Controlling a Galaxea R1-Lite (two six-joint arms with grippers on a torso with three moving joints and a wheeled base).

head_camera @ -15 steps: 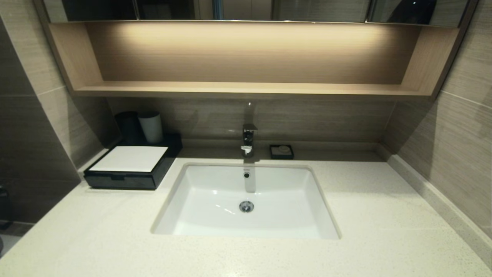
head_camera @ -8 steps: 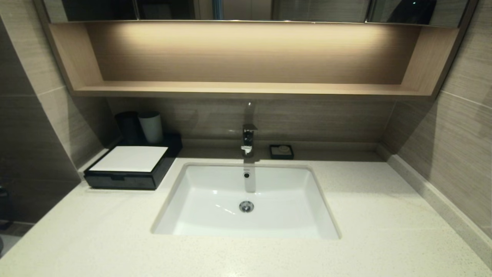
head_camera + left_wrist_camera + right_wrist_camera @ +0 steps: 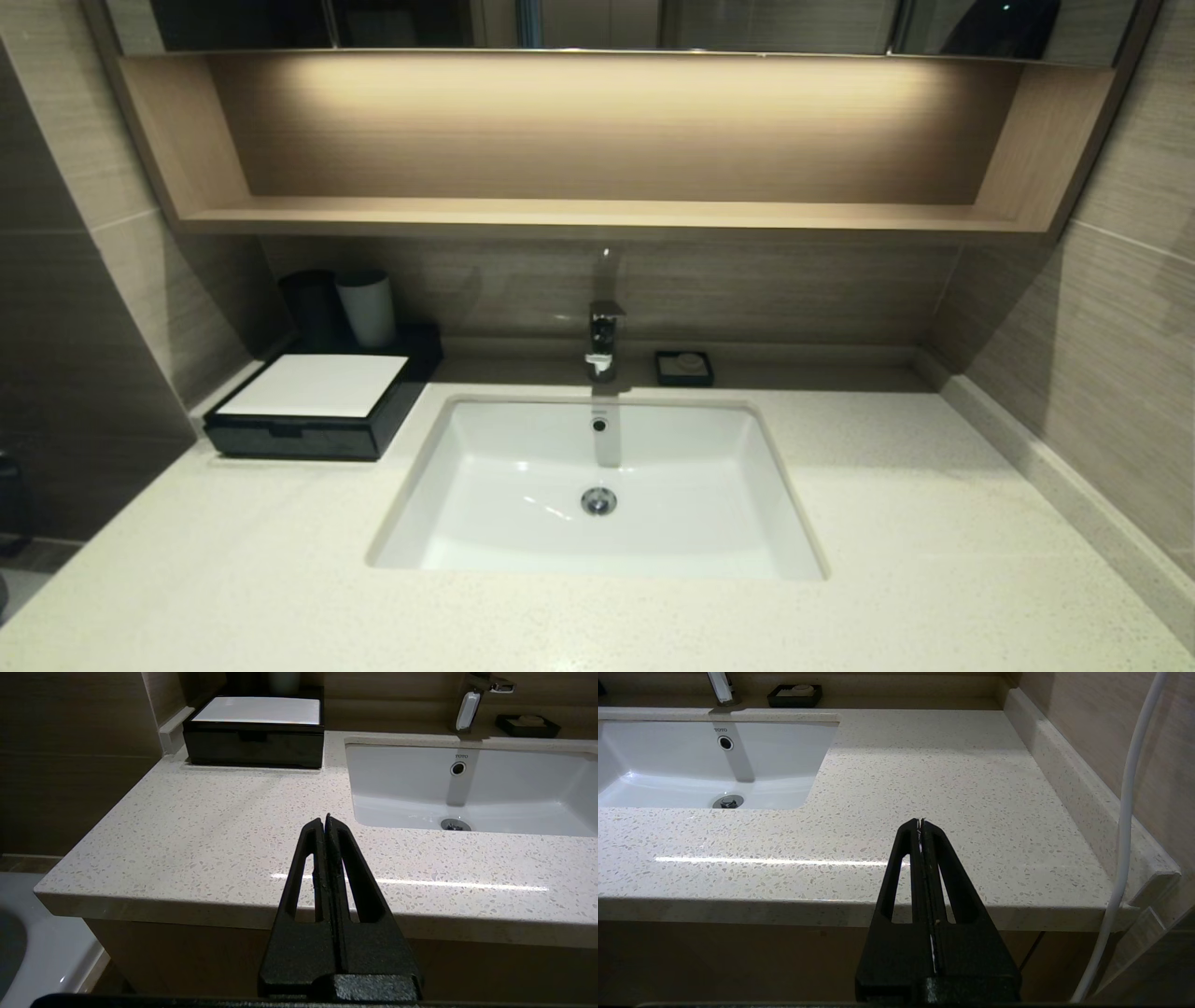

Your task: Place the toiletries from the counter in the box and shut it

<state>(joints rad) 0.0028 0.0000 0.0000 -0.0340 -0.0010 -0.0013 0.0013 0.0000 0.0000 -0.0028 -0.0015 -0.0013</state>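
With no toiletries showing anywhere on the worktop (image 3: pixel 233 579), the job looks all but finished, and what remains is a check that the drawer is truly home and that both arms hang clear. That worktop lies bare around the sink (image 3: pixel 597 439), whose basin holds nothing but its drain. At the far left corner stands the box (image 3: pixel 322 411), its drawer front flush with the black body, so I judge it closed; whether the toiletries lie inside cannot be seen. Behind it stand a pale cup (image 3: pixel 367 308) and a dark one beside it, contents hidden. Right of the tap sits the soap dish (image 3: pixel 684 367) with a small pale bar in it. Before the near edge, the left gripper (image 3: pixel 325 823) hangs closed on nothing, facing the box from well apart; the right gripper (image 3: pixel 920 825) is likewise closed and empty, parked on the other side.
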